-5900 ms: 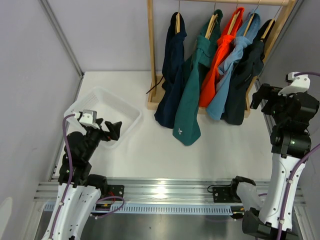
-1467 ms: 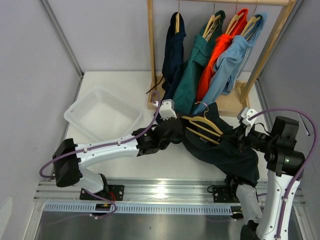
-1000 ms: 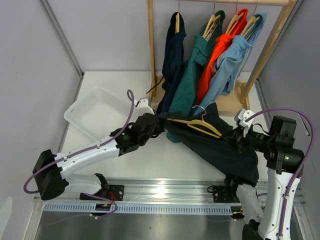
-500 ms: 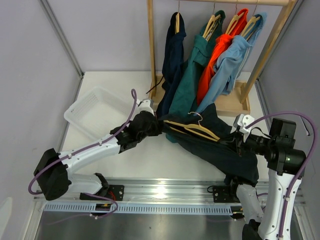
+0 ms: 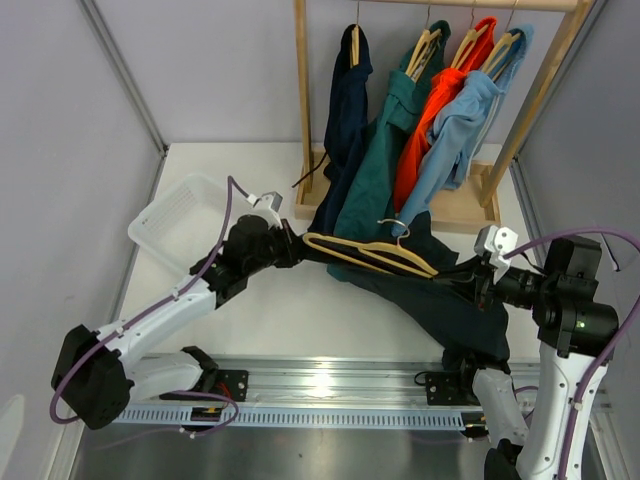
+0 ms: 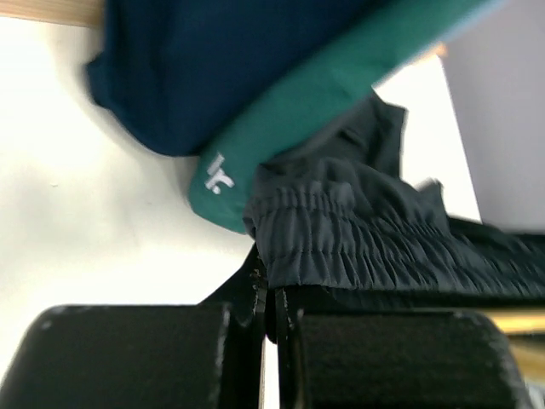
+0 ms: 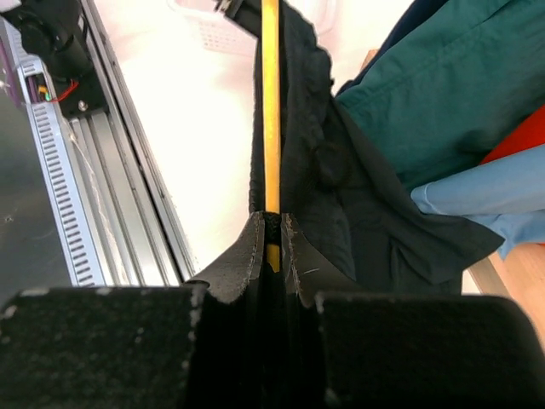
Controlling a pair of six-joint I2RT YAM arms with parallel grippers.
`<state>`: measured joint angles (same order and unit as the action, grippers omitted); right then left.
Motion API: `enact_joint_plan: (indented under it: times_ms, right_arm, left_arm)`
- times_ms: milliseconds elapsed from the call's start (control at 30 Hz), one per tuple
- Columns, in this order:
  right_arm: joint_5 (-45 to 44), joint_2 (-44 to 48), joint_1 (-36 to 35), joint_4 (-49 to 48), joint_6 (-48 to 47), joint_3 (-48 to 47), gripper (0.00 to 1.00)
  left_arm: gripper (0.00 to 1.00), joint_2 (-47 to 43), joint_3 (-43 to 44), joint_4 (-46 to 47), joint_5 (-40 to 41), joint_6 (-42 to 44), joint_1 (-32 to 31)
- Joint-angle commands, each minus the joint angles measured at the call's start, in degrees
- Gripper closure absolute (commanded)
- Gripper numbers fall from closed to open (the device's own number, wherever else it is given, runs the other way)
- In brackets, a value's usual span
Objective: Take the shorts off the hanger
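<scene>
Near-black fabric is stretching low over the white counter (image 5: pixel 295 320) in front of the wooden clothes rack (image 5: pixel 302 100). These are the shorts (image 5: pixel 450 305), drawn out between the two arms.

The left claw (image 5: pixel 288 246) is reaching in from the basket side, and its fingers are pressing together on the gathered elastic waistband (image 6: pixel 341 247). In the left wrist view the fingertips (image 6: pixel 252 294) are meeting with the fabric edge caught between them.

The right claw (image 5: pixel 482 284) is clamping the pale wooden hanger (image 5: pixel 365 255). In the right wrist view the yellow bar (image 7: pixel 270 111) is running straight into the narrow gap between its fingers (image 7: pixel 243 256), and dark cloth is draping along the bar's right side.

The hanger is lying nearly flat on top of the shorts. Its silver hook (image 5: pixel 397 228) is pointing toward the rack and its left tip is sitting close to the left claw. Most of the shorts is bunching under and to the right of the hanger, sagging toward the right arm's base.

Behind, a navy garment (image 5: pixel 347 90), a teal garment (image 5: pixel 375 170), an orange garment (image 5: pixel 440 105) and a light blue garment (image 5: pixel 452 130) are hanging from the rack. The white basket (image 5: pixel 175 210) is sitting at the counter's left, beside the left arm.
</scene>
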<state>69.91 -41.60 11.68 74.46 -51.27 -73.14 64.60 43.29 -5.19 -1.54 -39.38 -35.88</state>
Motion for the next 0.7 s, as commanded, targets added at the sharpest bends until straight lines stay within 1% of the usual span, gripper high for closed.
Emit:
enact_joint_plan:
  times_ms: [0,33,67,133,167,200,233,300,433,467,500,533,567,600,633,667]
  right_arm:
    - [0.2,0.9,0.1,-7.1,9.2,-2.3,1.0]
    - [-0.5,1.1,0.1,-11.7,11.5,-1.0,1.0]
    - [-0.6,1.2,0.1,-13.4,13.6,-0.4,1.0]
    - [-0.7,0.9,0.2,-19.5,19.2,1.3,1.0]
    - [-0.8,0.6,0.0,-20.9,20.4,1.8,1.0]
    - [-1.3,0.1,0.0,-22.8,20.9,2.2,1.0]
    - [-2.7,-0.9,-0.1,-23.7,20.9,3.2,1.0]
    - [-4.4,-2.4,-0.4,-24.4,19.8,3.7,1.0]
    - [-7.7,-7.7,-2.7,-21.6,11.1,3.2,1.0]
    - [-9.2,-9.6,-3.5,-21.0,9.5,2.6,1.0]
    - [-10.0,-10.7,-5.5,-18.8,7.5,2.0,1.0]
    - [-10.7,-11.7,-6.7,-17.3,2.7,1.4,1.0]
    - [-11.3,-13.8,-7.8,-15.4,-0.3,0.8,1.0]
    - [-11.3,-14.9,-9.0,-10.8,-3.6,-0.5,1.0]
    - [-11.3,-16.0,-11.4,-7.2,-12.8,-1.2,1.0]
    - [-11.4,-18.0,-13.2,-4.4,-16.4,-1.7,1.0]
  left_arm:
    - [1.0,-3.2,-4.7,3.0,-2.0,8.0,4.1]
    - [0.99,-4.9,-5.4,4.8,-5.4,8.5,4.1]
    - [0.96,-5.4,-5.7,4.8,-5.8,9.2,4.1]
    - [0.79,-7.1,-5.7,4.8,-6.6,10.2,4.1]
    - [0.67,-7.8,-5.7,4.7,-6.9,11.4,4.1]
    - [0.37,-8.5,-5.6,4.5,-7.5,12.0,4.1]
    - [0.25,-10.0,-5.4,4.5,-8.7,13.2,4.1]
    - [0.11,-11.9,-5.1,4.4,-10.8,14.8,4.1]
    - [0.04,-17.8,-3.8,3.9,-16.7,20.7,4.1]
    - [0.01,-20.5,-3.6,3.9,-19.6,23.9,4.1]
    - [0.01,-22.0,-3.5,4.0,-21.3,25.6,4.1]
    - [0.01,-23.5,-3.3,4.0,-23.0,30.3,4.0]
    - [0.01,-26.1,-3.3,3.8,-24.4,33.0,4.0]
    - [0.01,-27.1,-2.9,2.5,-26.5,35.7,4.0]
    - [0.01,-28.0,-2.8,1.4,-28.0,42.4,4.0]
    - [0.01,-28.6,-2.2,0.2,-29.7,45.8,4.0]
